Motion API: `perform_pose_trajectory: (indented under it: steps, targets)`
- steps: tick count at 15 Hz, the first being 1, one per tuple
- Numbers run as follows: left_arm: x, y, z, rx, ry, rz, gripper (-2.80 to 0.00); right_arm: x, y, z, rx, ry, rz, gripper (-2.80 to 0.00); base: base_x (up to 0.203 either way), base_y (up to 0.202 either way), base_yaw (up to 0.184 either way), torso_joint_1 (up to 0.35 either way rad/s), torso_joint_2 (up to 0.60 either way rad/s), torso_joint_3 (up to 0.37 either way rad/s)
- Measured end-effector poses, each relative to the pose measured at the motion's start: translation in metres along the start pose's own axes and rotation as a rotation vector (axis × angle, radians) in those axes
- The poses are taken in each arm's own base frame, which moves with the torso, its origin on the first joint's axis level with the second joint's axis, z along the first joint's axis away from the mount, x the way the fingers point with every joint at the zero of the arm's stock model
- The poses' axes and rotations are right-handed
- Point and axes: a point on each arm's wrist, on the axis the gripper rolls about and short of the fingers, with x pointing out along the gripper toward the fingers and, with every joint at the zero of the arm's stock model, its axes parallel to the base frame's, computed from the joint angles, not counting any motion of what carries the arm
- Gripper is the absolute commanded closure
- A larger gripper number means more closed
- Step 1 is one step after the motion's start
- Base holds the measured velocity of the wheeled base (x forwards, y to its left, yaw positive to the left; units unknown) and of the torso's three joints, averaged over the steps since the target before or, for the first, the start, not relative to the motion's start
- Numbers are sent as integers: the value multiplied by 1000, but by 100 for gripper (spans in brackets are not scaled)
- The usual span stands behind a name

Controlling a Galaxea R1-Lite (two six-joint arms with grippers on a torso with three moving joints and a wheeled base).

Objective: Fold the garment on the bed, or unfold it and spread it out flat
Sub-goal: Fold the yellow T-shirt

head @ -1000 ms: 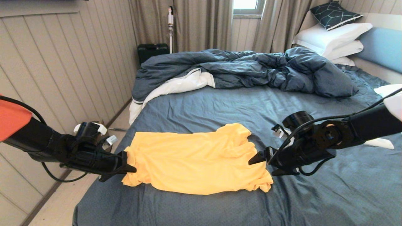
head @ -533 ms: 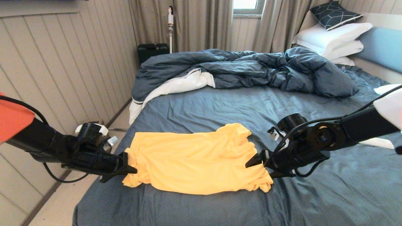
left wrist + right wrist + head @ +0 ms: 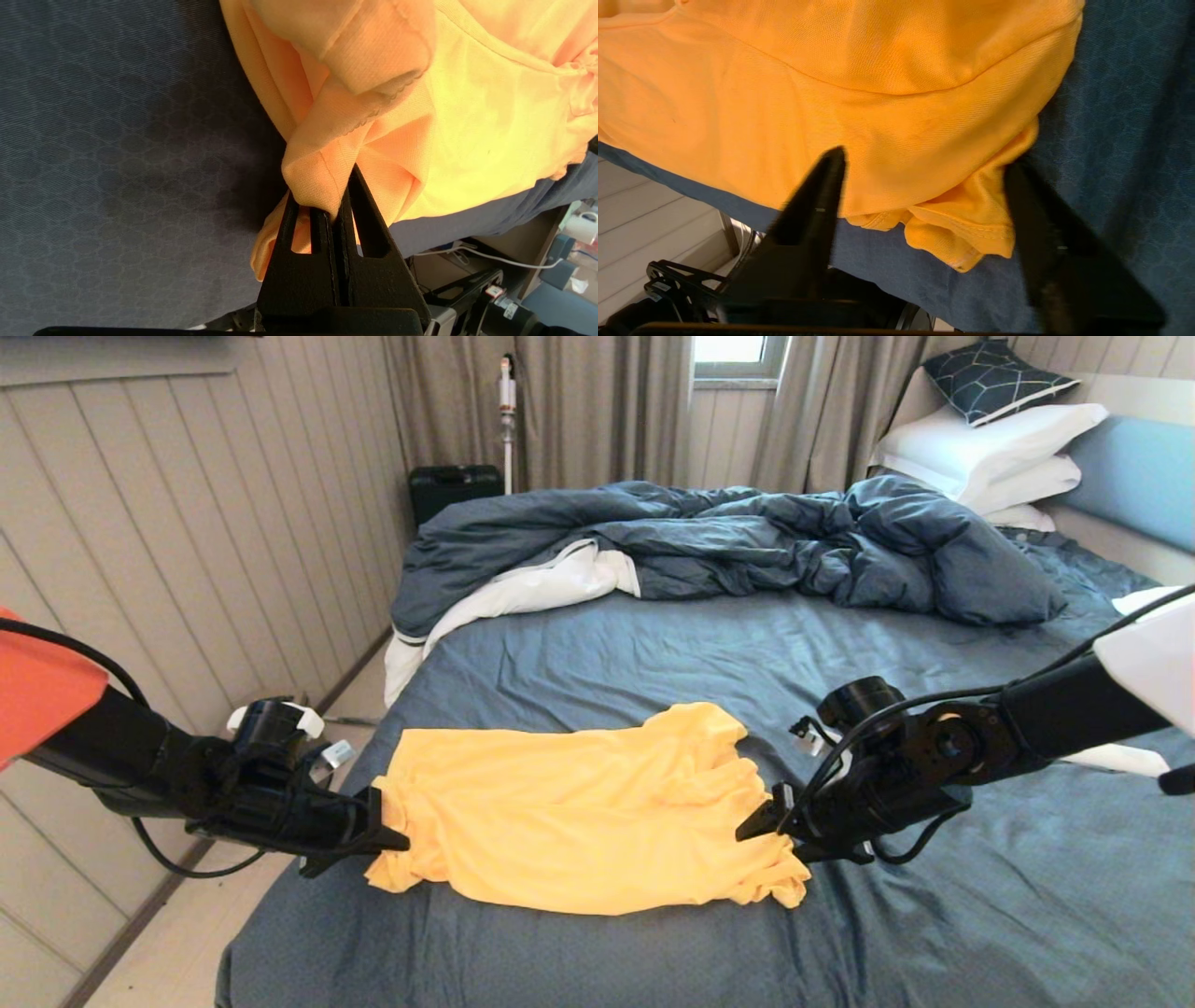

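The bed (image 3: 653,653) fills my view, its slate-blue sheet wrinkled, with the dark blue duvet (image 3: 728,546) heaped across the far half and white pillows (image 3: 990,453) stacked at the far right against the light blue headboard (image 3: 1134,476).

On the near part of the sheet lies the yellow-orange T-shirt (image 3: 579,821), crumpled and only partly spread. Its long axis runs across the bed from my left to my right, roughly parallel to the near edge of the mattress; one bunched end points at my left gripper, the other, with folded layers and a small hump toward the far side, points at my right.

My left gripper (image 3: 335,205) sits at the shirt's left end near the edge of the mattress, jaws pressed together on a folded lump of the fabric, which wraps over the tips.

My right gripper (image 3: 924,163) is at the shirt's right end, low over the sheet. Its jaws stand apart, straddling the rumpled hem; one fingertip (image 3: 829,163) lies against the cloth, but nothing is pinched between them.
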Motion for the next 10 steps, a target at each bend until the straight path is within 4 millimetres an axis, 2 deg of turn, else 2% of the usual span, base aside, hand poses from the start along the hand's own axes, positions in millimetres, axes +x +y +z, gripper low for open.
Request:
perform_pose_trajectory:
  steps: [10]
  targets:
    - [-2, -1, -6, -11, 13, 2, 0, 0, -1, -2, 3, 7, -3, 0, 0, 0, 0, 0, 0, 0]
